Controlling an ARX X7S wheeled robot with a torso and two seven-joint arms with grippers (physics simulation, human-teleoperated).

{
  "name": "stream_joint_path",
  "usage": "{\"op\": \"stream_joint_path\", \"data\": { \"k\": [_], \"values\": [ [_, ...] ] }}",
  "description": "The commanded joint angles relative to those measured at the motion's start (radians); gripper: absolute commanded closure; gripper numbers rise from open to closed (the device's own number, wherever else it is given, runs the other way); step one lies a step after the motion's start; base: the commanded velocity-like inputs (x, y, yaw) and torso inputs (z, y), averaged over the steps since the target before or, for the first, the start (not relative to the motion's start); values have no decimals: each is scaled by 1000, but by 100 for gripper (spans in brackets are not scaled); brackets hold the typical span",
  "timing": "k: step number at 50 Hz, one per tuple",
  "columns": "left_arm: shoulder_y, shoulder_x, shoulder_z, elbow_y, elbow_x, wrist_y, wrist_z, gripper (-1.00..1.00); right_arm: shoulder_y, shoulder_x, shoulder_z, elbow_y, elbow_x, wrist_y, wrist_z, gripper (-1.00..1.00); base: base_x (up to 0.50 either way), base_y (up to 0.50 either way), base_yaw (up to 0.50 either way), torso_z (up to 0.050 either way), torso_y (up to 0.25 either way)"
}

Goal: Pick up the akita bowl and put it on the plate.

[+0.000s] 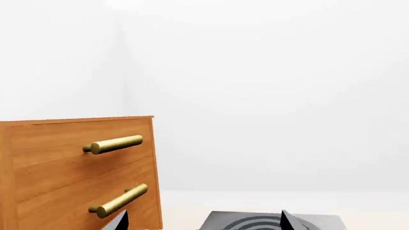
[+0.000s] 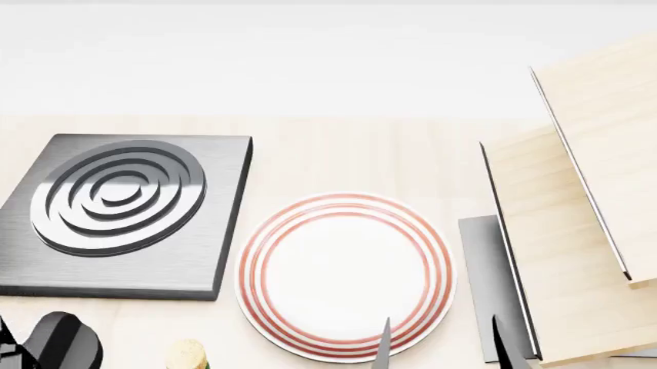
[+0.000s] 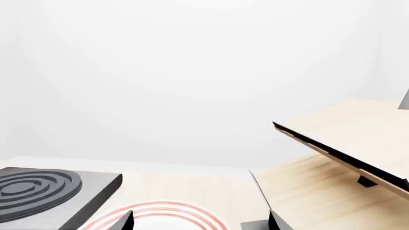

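Note:
The akita bowl is out of view in every frame. The plate [image 2: 346, 275], white with red rings near its rim, lies flat on the pale counter in the middle of the head view, and nothing is on it. Its far rim also shows in the right wrist view as the plate [image 3: 160, 212]. My right gripper [image 2: 444, 350] is open at the plate's near right edge, and nothing is between its fingers. In its own view the right gripper [image 3: 199, 224] straddles the plate's right part. My left gripper [image 1: 203, 225] is open and empty, pointing toward the burner.
A square dark grey burner [image 2: 123, 211] with concentric rings sits left of the plate. A slanted pale wooden rack [image 2: 575, 231] stands at the right. A brown drawer cabinet [image 1: 76, 172] with brass handles is beside the left gripper. A small tan round object [image 2: 187, 355] shows at the bottom edge.

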Motion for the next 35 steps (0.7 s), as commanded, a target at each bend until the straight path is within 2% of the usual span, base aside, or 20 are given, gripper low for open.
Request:
{"op": "stream_joint_path", "data": {
  "k": [1, 30, 35],
  "values": [
    [8, -33, -44, 63, 19, -58, -28, -100, -1, 1, -12, 6, -6, -5, 0, -100, 0, 0, 0, 0, 0],
    [84, -130, -187, 204, 27, -211, -51, -100, 6, -5, -57, 52, -24, -24, -11, -100, 0, 0, 0, 0, 0],
    [96, -160, -185, 239, 73, -269, -59, -100, 5, -5, -64, 58, -27, -28, -12, -100, 0, 0, 0, 0, 0]
  ]
}}
